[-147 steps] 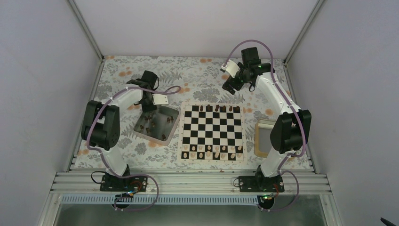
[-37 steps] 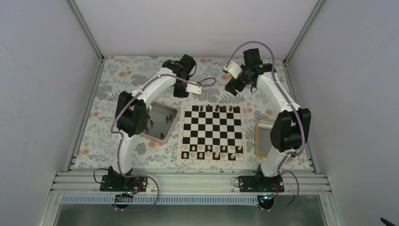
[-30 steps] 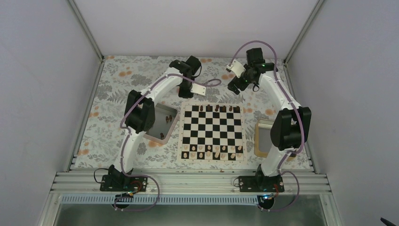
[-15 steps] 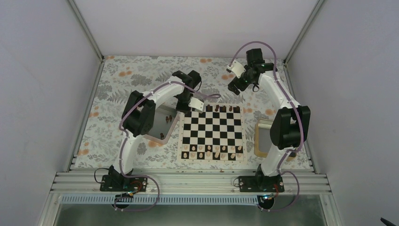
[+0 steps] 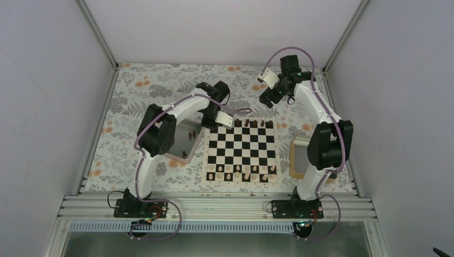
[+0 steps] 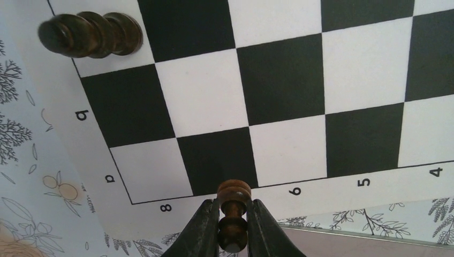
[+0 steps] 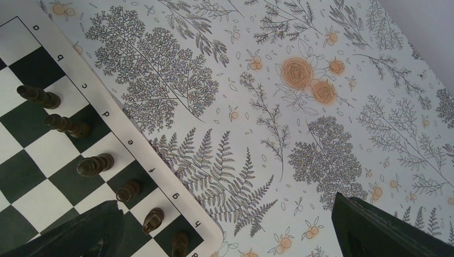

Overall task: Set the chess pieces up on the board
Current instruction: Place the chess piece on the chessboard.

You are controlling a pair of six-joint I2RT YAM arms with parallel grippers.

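The chequered board (image 5: pixel 241 151) lies mid-table. Several dark brown chess pieces (image 5: pixel 246 123) stand on its far row; they also show in the right wrist view (image 7: pixel 93 164). My left gripper (image 5: pixel 211 125) hangs over the board's far left corner. In the left wrist view the left gripper (image 6: pixel 233 206) is shut on a dark pawn (image 6: pixel 233 199), held above the board (image 6: pixel 278 80) near the edge squares by the 8 and 6 marks. Another dark piece (image 6: pixel 88 35) stands nearby. My right gripper (image 5: pixel 266 100) is open and empty (image 7: pixel 225 203) over the flowered cloth, beyond the board's far right corner (image 7: pixel 134 144).
A shiny metal tray (image 5: pixel 176 128) left of the board holds a few dark pieces (image 5: pixel 183 155). Pale cream pieces (image 5: pixel 241 174) fill the board's near rows. A wood-framed tray (image 5: pixel 297 155) lies right of the board, beside the right arm.
My left arm has swung from the metal tray round to the board's far left corner and come down there. The right gripper shifted slightly.
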